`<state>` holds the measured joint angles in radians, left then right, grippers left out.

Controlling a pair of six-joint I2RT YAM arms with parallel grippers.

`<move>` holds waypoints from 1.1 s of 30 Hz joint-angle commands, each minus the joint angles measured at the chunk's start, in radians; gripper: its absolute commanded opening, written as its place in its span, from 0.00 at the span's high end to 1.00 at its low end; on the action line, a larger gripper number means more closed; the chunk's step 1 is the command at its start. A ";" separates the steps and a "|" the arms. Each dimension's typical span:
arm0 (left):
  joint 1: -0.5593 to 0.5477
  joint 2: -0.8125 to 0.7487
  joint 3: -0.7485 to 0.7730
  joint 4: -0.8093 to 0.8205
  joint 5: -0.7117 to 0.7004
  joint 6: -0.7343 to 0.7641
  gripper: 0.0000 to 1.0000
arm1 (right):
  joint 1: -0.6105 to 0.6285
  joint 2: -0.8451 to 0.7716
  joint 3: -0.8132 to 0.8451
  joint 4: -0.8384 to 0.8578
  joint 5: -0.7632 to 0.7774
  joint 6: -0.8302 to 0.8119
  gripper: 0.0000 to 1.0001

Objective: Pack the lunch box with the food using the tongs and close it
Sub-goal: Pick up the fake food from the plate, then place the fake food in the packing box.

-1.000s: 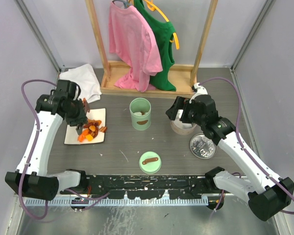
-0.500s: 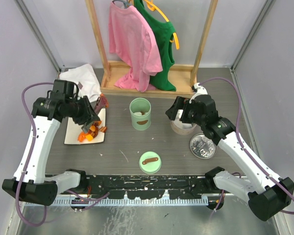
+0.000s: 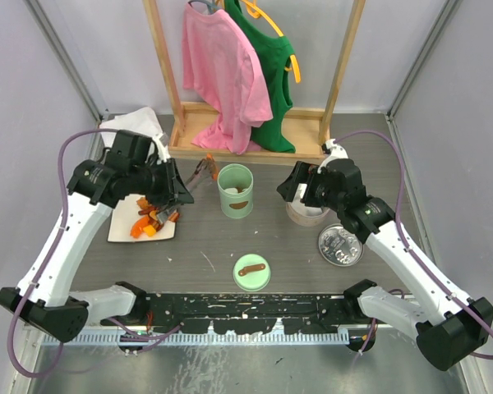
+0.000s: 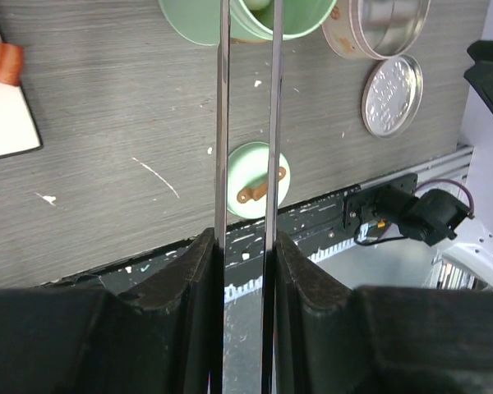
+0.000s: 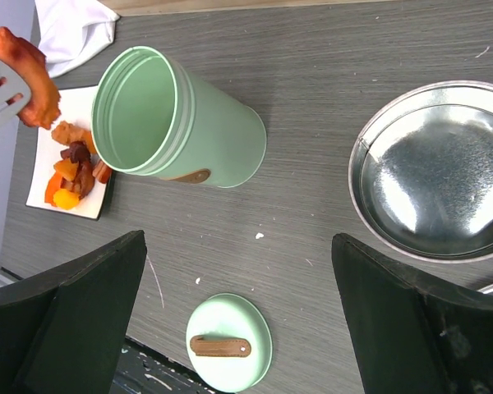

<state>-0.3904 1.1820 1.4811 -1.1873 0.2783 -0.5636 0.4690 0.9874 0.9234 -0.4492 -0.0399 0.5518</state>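
— Where are the long, thin, dark grey metal tongs [image 4: 222,123] found?

— They are gripped by the left gripper [image 4: 245,246], which is closed almost fully on their two slender arms. An orange-red bite-size piece [image 5: 29,74] is pinched at their tips.

— And where is that piece held?

— It is held just beside the rim of the pale green cylindrical lunch box [image 3: 235,191], on the plate side, not over its open mouth.

— What is seen of the remaining food?

— A small heap of orange, red and dark brown pieces [image 3: 150,220] is left on the white square plate [image 3: 119,230]. The round green lid with a brown handle [image 3: 251,272] lies flat on the grey tabletop [image 3: 205,246], well apart from the lunch box.

— How is the right gripper [image 5: 238,246] set?

— It is spread wide open with nothing held, and is poised above the round silver tin [image 5: 435,172].
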 commanded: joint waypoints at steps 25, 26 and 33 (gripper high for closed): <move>-0.215 0.126 0.048 0.134 -0.076 -0.051 0.82 | -0.003 -0.046 0.005 0.035 0.003 0.011 0.00; -0.215 0.128 0.046 0.133 -0.079 -0.052 0.81 | -0.002 -0.046 0.005 0.035 0.003 0.011 0.00; -0.215 0.128 0.042 0.134 -0.090 -0.064 0.69 | -0.003 -0.044 0.004 0.035 0.003 0.009 0.00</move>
<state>-0.6022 1.3239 1.4960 -1.1130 0.2047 -0.6182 0.4690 0.9665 0.9184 -0.4492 -0.0391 0.5556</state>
